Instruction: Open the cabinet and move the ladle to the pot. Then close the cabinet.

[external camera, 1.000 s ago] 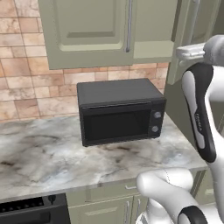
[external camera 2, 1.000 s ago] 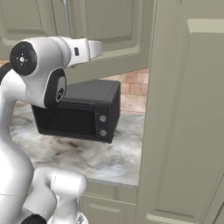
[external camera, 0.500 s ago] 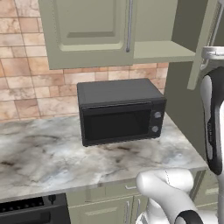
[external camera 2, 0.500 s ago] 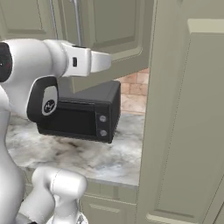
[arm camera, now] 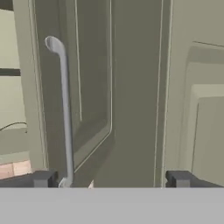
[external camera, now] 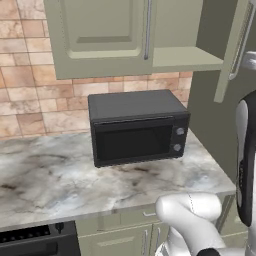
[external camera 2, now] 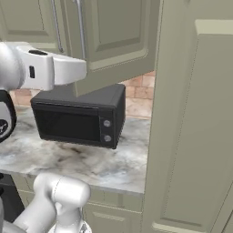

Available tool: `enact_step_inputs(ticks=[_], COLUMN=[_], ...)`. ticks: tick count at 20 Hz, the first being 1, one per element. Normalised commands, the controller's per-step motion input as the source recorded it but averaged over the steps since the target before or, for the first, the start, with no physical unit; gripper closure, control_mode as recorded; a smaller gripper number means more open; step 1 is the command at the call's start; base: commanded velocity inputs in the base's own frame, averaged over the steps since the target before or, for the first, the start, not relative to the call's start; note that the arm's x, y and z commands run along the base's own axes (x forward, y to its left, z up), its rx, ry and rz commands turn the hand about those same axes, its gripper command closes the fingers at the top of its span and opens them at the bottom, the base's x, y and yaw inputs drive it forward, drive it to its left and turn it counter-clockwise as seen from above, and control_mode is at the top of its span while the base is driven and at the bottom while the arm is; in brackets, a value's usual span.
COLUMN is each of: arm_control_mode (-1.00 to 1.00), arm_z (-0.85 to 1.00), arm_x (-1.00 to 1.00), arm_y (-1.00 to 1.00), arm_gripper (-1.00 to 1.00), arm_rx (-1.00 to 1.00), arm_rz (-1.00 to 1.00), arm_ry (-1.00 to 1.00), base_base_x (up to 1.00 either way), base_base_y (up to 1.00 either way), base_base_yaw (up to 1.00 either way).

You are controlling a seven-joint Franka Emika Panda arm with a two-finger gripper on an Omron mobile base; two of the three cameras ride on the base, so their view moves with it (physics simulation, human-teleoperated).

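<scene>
A tall sage-green pantry panel (external camera 2: 191,127) fills the right side of the right base view, running from the top edge down past the counter; beside it the cabinet (external camera: 105,37) hangs on the wall above the counter, its left door shut with a vertical silver bar handle at its right edge, its right door (external camera 2: 111,41) swung out toward the robot, so that the shelf floor (external camera: 185,57) of the right compartment shows in the left base view; a thin dark curved thing, likely the ladle's handle, shows on that shelf at the left edge of the hand view; the marble counter (external camera: 50,175) runs below, veined grey and brown, with a brick backsplash (external camera: 30,95) behind it; the black microwave (external camera: 137,127) stands on the counter toward its right end, door shut, two knobs on its right face; green base cabinets (external camera: 120,235) sit under the counter; in the hand view the open door's bar handle (arm camera: 63,109) runs upright just inside the left fingertip; the gripper (arm camera: 111,179) is spread wide, its two dark tips far apart at the bottom of that view, gripping nothing, the handle between the tips, close to the left one.
</scene>
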Motion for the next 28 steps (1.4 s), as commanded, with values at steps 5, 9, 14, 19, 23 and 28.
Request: enact_step_inputs(ticks=[5, 9, 14, 19, 23, 28], arm_control_mode=[-1.00, -1.00, -1.00, -1.00, -1.00, -1.00], arm_z=[0.13, 0.00, 0.00, -0.10, -0.20, -0.21], arm_x=[-0.37, 0.08, 0.26, 0.42, 0.41, 0.27], arm_y=[0.91, 0.60, 0.43, 0.08, 0.00, 0.00], arm_gripper=[-1.00, -1.00, -1.00, -1.00, -1.00, -1.00], arm_rx=[-0.01, 0.00, 0.02, 0.03, 0.00, -0.04], arm_rz=[-0.01, -0.04, -0.05, -0.07, -0.14, -0.16], arm_ry=[-0.01, 0.00, 0.00, 0.00, -0.01, -0.07], base_base_x=[0.00, 0.00, 0.00, 0.00, 0.00, 0.00], base_base_y=[0.00, 0.00, 0.00, 0.00, 0.00, 0.00], base_base_yaw=[0.00, 0.00, 0.00, 0.00, 0.00, 0.00])
